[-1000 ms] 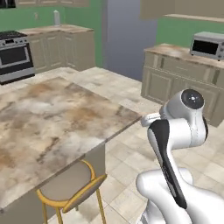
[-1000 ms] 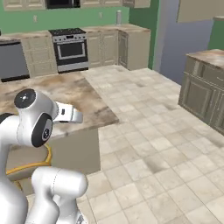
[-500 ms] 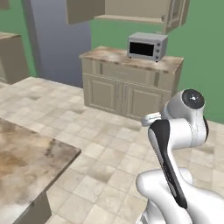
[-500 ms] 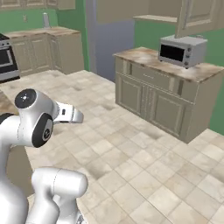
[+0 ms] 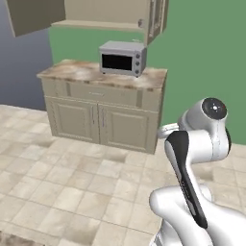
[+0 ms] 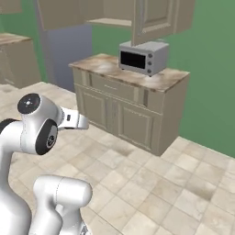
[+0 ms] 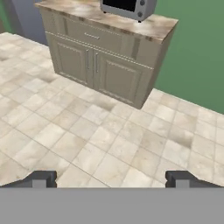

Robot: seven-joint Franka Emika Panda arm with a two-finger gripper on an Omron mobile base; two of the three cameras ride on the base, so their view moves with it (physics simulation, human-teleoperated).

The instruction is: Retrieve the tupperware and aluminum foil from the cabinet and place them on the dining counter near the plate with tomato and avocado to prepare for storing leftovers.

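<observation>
Gripper [image 7: 111, 179] jaws spread wide, empty, aimed at floor tiles. Wall cabinet [image 5: 103, 14] sits well above and ahead of the jaws, doors open, over the grey oven [image 5: 123, 58]. Tupperware and foil can't be made out. Drive closer and raise the arm to the shelf before reaching.

The arm is folding up close over its base, the elbow joint sitting high and the forearm reaching forward at about that level. The gripper [image 7: 111, 178] is pointing forward and down, its two fingertips [image 7: 41, 178] standing wide apart with nothing between them.
</observation>
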